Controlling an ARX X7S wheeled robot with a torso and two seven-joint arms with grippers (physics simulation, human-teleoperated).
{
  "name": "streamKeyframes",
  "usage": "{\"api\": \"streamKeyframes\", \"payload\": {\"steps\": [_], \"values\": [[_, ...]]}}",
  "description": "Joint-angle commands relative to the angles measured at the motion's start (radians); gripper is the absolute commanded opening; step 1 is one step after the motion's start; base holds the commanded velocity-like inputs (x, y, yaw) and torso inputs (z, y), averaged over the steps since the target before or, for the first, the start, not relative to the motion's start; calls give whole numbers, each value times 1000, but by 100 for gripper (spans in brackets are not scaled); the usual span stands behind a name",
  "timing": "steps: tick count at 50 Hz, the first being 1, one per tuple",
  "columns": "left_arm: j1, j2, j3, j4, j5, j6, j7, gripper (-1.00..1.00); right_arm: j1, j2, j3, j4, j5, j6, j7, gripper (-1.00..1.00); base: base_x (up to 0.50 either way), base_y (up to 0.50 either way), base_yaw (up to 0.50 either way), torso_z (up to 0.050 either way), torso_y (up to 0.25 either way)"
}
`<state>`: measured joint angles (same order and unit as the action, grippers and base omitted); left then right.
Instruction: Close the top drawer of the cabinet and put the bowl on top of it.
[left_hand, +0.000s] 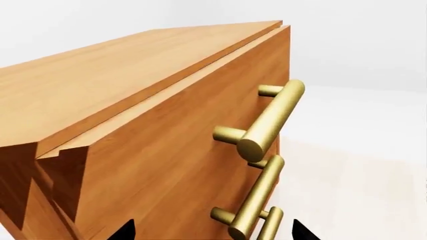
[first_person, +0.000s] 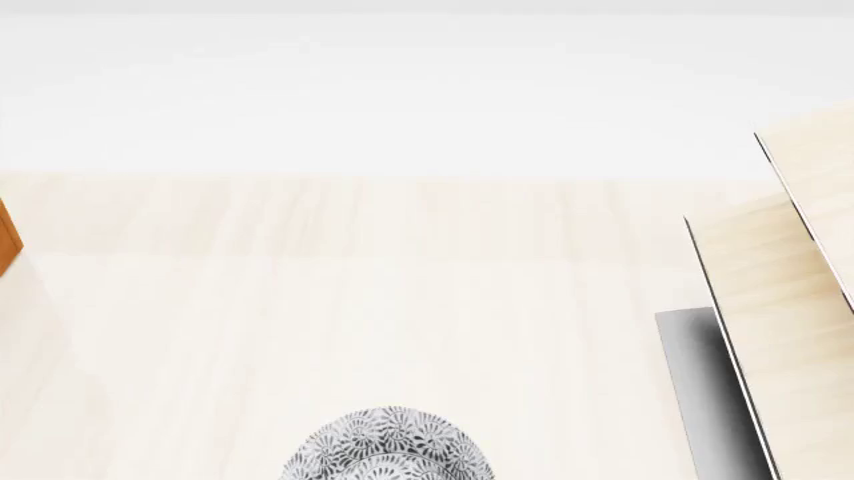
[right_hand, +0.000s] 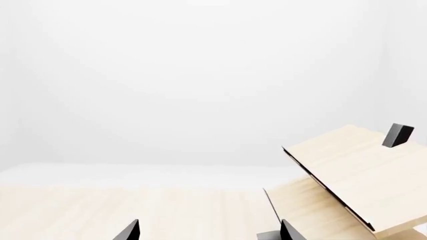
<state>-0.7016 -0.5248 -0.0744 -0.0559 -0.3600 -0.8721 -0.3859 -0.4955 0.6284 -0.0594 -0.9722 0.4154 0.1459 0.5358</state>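
The cabinet (left_hand: 100, 80) fills the left wrist view, orange-brown wood. Its top drawer (left_hand: 167, 160) stands out a little from the body, with a narrow gap under the cabinet's top board. The drawer's brass bar handle (left_hand: 270, 120) juts toward the camera, and the handles (left_hand: 257, 200) of lower drawers show below it. My left gripper (left_hand: 213, 232) is open, its dark fingertips (left_hand: 127, 231) just in front of the drawer fronts and holding nothing. The bowl (first_person: 384, 448), white with a grey floral pattern, sits at the head view's bottom edge. My right gripper (right_hand: 210, 232) is open over the table and empty.
A pale wood slanted rack (first_person: 787, 330) on a dark base (first_person: 694, 390) stands at the right of the light wooden table (first_person: 400, 280), and the rack (right_hand: 347, 170) is also in the right wrist view. A sliver of the cabinet (first_person: 7, 240) shows at the head view's left edge.
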Motion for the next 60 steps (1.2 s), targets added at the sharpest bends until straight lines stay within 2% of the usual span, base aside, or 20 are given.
{"api": "streamKeyframes", "payload": {"steps": [1, 60], "values": [[2, -16, -9, 0, 12, -9, -6, 100, 4, 4, -7, 2, -2, 2, 5, 100, 0, 0, 0, 0, 0], [-18, -68, -53, -66, 13, -27, -16, 100, 10, 26, -36, 14, -11, -11, 20, 100, 2, 2, 1, 0, 0]]}}
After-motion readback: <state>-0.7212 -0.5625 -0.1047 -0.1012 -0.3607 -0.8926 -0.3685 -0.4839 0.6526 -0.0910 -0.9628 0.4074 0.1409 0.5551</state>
